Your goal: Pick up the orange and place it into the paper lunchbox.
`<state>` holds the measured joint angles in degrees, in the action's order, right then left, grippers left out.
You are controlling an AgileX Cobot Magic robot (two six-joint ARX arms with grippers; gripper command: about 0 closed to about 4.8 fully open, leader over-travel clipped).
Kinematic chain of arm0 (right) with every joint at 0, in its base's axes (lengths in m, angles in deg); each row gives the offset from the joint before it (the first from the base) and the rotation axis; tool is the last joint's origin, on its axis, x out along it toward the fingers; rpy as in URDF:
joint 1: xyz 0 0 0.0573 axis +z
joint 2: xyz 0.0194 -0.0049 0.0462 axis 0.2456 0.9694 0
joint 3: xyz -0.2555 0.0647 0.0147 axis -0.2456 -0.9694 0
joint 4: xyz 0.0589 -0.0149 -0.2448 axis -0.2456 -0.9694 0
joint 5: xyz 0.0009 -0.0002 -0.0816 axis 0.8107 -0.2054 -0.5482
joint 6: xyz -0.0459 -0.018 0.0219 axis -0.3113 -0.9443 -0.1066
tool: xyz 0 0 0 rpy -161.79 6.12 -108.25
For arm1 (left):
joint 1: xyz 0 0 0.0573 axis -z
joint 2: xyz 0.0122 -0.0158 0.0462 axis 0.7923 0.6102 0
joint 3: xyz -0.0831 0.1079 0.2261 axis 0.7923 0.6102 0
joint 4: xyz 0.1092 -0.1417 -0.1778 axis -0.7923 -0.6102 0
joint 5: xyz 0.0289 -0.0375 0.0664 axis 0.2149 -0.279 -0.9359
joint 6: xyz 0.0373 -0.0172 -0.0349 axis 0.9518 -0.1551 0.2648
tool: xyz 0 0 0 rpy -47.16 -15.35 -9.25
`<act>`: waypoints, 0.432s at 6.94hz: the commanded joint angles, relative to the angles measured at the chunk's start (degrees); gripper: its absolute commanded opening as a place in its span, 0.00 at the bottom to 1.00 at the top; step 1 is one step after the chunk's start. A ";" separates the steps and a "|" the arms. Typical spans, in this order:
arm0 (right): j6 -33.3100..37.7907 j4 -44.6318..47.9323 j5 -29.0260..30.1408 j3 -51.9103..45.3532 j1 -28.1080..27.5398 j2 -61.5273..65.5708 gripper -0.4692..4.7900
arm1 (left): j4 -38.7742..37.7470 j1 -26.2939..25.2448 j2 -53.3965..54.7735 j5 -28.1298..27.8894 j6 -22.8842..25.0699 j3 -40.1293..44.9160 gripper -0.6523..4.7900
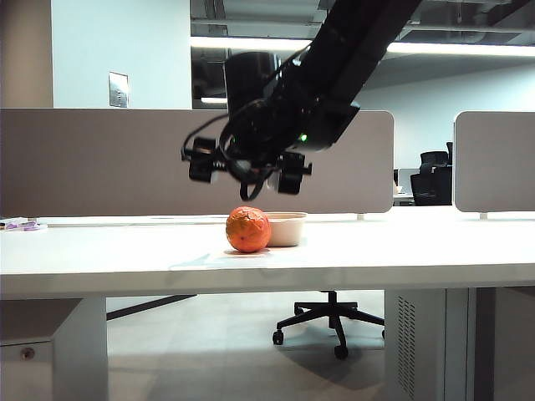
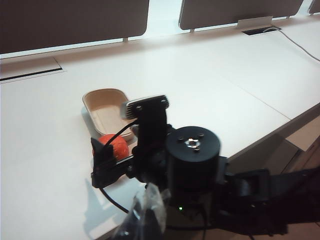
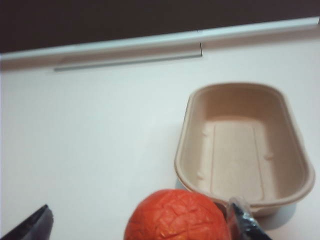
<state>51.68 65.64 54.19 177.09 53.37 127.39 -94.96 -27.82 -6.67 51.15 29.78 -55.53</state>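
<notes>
The orange [image 1: 248,230] sits on the white table [image 1: 125,251], pressed up against the near wall of the paper lunchbox [image 1: 287,228] — in the exterior view the box lies at about 3 o'clock from the fruit, the two apparently touching, and the box is empty. My right gripper [image 1: 245,170] hangs at 12 o'clock above the fruit, jaws spread to their widest and holding nothing; in the right wrist view one dark fingertip [image 3: 245,222] shows on each side of the orange, not yet touching it. My left gripper is shut on nothing; its wrist camera looks over the right arm from behind.

As I judge it, the fruit is firm and round, moderately heavy for its size, with a dimpled, faceted skin that should give the pads some bite — though a ball will roll or squirt out if pinched off-centre. I would take it across its widest girth, pads on opposite flanks, squeezing only enough to hold. The lunchbox looks light and thin-walled; one finger must descend close to its rim [image 3: 200,172] and could nudge it aside.
</notes>
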 commanded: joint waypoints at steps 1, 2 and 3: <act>2.29 -9.53 0.04 7.58 -1.33 2.56 1.00 | 1.14 0.00 -0.11 0.87 0.02 -0.28 0.11; 3.08 -11.28 0.15 9.46 -2.25 3.58 1.00 | 2.14 0.00 -0.11 0.87 0.02 -0.28 0.11; 5.09 -13.79 1.40 9.88 -3.30 4.17 1.00 | 2.75 0.00 -0.09 0.87 0.00 -0.28 0.11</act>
<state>55.96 51.67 54.69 186.38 50.12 131.85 -93.19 -27.82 -6.67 51.74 29.76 -55.53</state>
